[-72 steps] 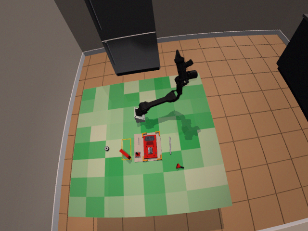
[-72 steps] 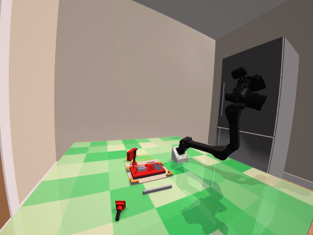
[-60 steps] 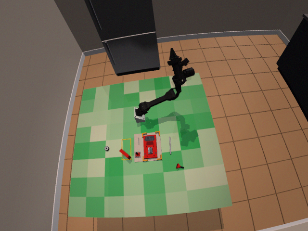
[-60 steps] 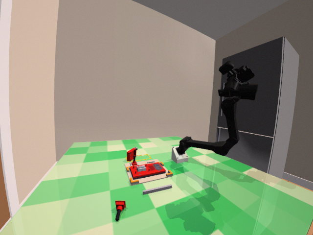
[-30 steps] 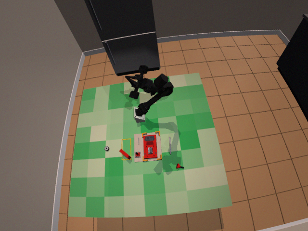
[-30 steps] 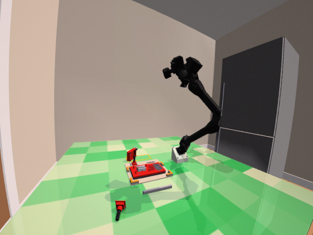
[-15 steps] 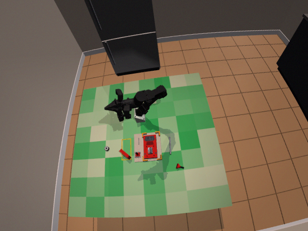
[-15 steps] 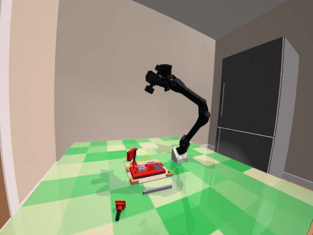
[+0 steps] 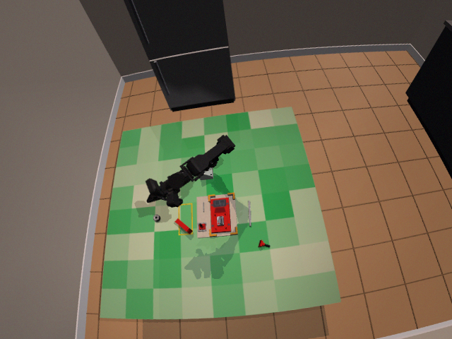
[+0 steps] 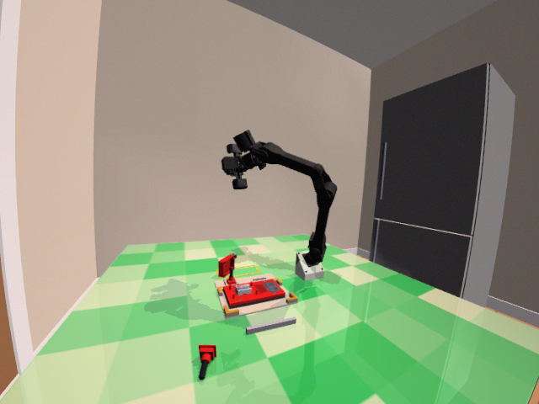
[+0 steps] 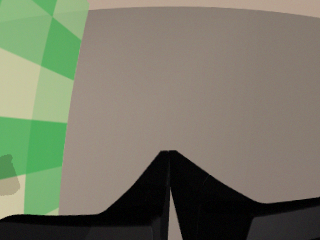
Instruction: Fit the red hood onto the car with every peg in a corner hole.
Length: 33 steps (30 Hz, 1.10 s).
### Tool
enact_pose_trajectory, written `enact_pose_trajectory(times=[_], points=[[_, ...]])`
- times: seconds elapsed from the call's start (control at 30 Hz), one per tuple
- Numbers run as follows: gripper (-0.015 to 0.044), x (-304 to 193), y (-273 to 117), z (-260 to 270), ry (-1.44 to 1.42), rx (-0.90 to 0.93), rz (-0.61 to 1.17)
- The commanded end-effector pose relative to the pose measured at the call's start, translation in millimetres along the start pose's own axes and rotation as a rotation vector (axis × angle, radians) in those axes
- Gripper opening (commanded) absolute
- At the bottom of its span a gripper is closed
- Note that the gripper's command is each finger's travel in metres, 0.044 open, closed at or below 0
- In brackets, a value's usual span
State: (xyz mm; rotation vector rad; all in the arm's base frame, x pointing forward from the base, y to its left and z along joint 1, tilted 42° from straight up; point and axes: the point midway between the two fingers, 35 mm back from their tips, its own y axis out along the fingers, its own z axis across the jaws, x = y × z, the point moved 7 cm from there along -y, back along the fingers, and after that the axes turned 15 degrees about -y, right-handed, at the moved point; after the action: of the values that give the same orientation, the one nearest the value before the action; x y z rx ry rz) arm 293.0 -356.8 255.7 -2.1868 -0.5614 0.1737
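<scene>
Right, the hood point(image 9: 183, 226) point(image 10: 226, 265), or the red piece that looks like it, sits well below the end effector point(image 9: 148, 200) point(image 10: 229, 165) point(image 11: 169, 152) and a little to the right of it, just left of the middle of the worktop point(image 9: 142, 251) point(image 10: 143, 348) in the top view. It's up on an edge, lying slantwise across the yellow outline point(image 9: 185, 203) point(image 10: 250, 266), between the jig point(image 9: 203, 217) point(image 10: 255, 307) and the worktop's left edge.

Now the count: one hood, one jig with four orange corner brackets, one red chassis point(image 9: 226, 210) point(image 10: 261, 296) in it, one grey engine block point(image 9: 219, 220) point(image 10: 242, 289) on the deck. Pegs show, but they're too small to count surely. There are two red-and-black pieces, one standing on the jig board, the other point(image 9: 263, 244) point(image 10: 206, 357) lying out toward the bottom right corner. Add one grey bar point(image 9: 249, 213) point(image 10: 270, 325) and one small round part point(image 9: 157, 217) nearer the left edge.

And the end effector? High over the worktop's left part, fingertips together, gripping nothing, touching nothing!
</scene>
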Motion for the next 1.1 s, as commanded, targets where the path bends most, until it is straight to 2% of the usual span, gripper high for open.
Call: enact_pose_trajectory(times=[0.0,0.37,0.73,1.07], points=[[0.0,19.4,32.5,22.5,-0.084,0.16,-0.074],[0.0,68.1,110.4,103.7,-0.275,0.633,-0.331],[0.0,108.1,162.9,206.8,-0.314,1.112,-0.632],[0.0,112.3,167.2,218.7,-0.31,1.141,-0.651]])
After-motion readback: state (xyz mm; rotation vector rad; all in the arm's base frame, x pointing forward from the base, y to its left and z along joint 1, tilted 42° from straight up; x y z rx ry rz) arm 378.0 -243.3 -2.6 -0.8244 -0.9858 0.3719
